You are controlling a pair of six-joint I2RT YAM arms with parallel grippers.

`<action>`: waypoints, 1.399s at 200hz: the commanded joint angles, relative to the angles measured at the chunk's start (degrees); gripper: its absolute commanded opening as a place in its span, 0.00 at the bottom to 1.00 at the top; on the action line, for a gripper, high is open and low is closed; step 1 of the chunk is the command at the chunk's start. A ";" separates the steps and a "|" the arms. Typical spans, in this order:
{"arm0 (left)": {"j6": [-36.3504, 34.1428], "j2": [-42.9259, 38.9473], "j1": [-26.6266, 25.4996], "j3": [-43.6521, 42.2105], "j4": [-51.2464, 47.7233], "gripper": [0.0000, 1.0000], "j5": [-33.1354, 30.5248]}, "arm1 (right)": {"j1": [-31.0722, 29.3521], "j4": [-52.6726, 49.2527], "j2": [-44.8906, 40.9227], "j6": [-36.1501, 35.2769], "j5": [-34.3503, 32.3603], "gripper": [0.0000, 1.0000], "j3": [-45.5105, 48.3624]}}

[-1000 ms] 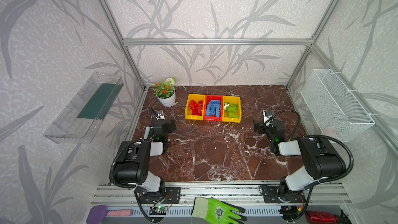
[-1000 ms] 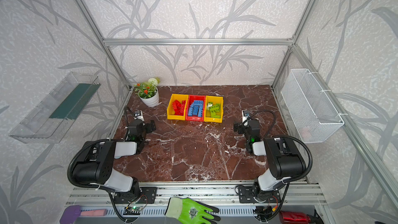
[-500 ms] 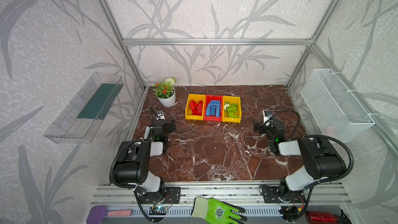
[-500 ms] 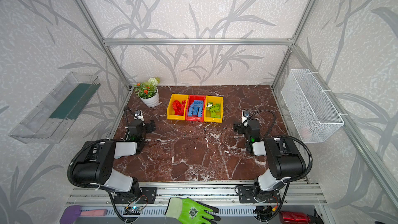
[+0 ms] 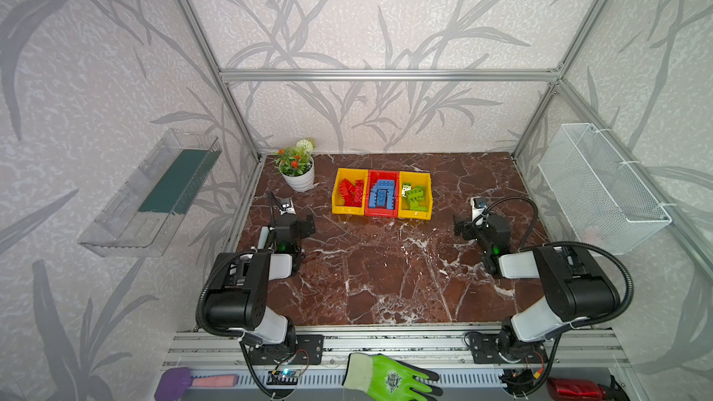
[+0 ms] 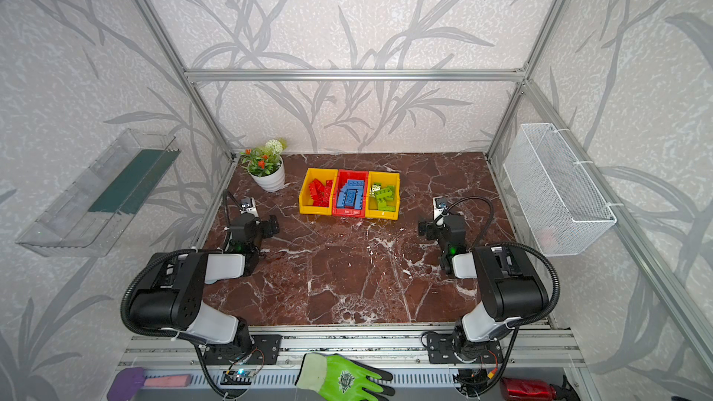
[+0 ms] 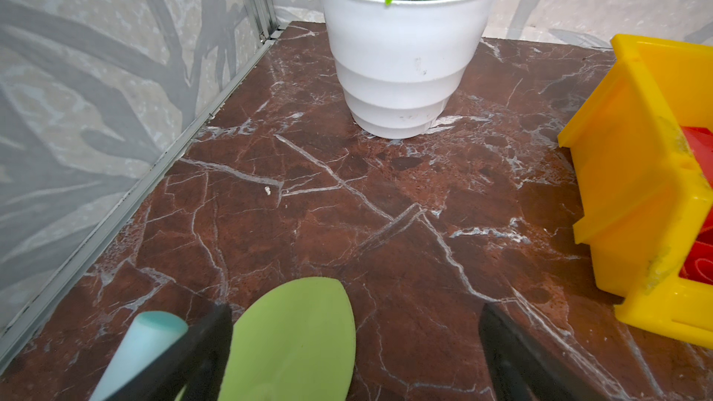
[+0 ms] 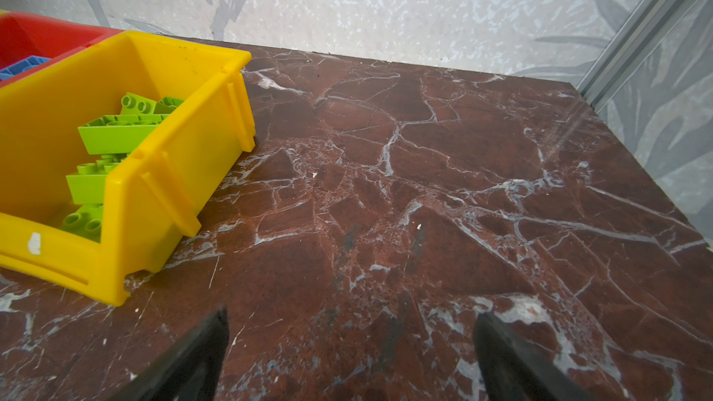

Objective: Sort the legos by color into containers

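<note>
left gripper (image 5: 303, 223), centre left in a top view, jaws wide apart and empty. containers (image 5: 347, 210), upper centre, hold the legos: red (image 5: 352, 191), blue (image 5: 382, 196), green (image 5: 416, 196), one colour each. none lie loose on the table (image 5: 366, 271), so sorting looks finished. right gripper (image 5: 465, 225), centre right, is likewise spread and empty.

Arms (image 5: 239, 295): black joint housings (image 5: 578, 295), white link shells (image 5: 519, 266), black ribbed cables (image 5: 629, 283), green wrist LEDs (image 5: 283, 245); left hand (image 7: 353, 312), right hand (image 8: 351, 314) black.

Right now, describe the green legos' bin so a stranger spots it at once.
On the marble table, three joined bins stand in a row beside a white flowerpot. It is the yellow bin farthest from the pot. Only it holds lime green legos; its yellow twin holds red ones.
</note>
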State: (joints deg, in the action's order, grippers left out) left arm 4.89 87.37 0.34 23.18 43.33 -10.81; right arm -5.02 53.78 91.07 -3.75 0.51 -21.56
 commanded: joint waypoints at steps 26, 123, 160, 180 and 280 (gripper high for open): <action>-1.11 -0.36 0.25 0.79 1.23 0.99 0.27 | -0.08 2.12 -0.21 -0.58 0.15 0.99 0.03; -1.11 -0.35 0.27 0.73 1.32 0.99 0.28 | -0.08 2.32 -0.27 -0.56 0.11 0.99 0.16; -1.11 -0.37 0.21 0.80 1.29 0.99 0.26 | -0.15 0.77 -5.72 -0.38 -0.30 0.99 1.52; -1.11 -0.41 0.26 0.82 1.20 0.99 0.23 | -0.21 -6.89 -13.88 -0.08 -0.98 0.99 0.98; -1.11 -0.36 0.21 0.75 1.24 0.99 0.21 | 0.00 1.83 -6.30 0.11 -1.24 0.99 2.85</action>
State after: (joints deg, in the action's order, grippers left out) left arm 4.69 87.37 0.38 23.18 43.35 -10.79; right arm -5.04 45.65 78.37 -2.92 -0.36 -20.64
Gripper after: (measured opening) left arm 0.992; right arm 0.991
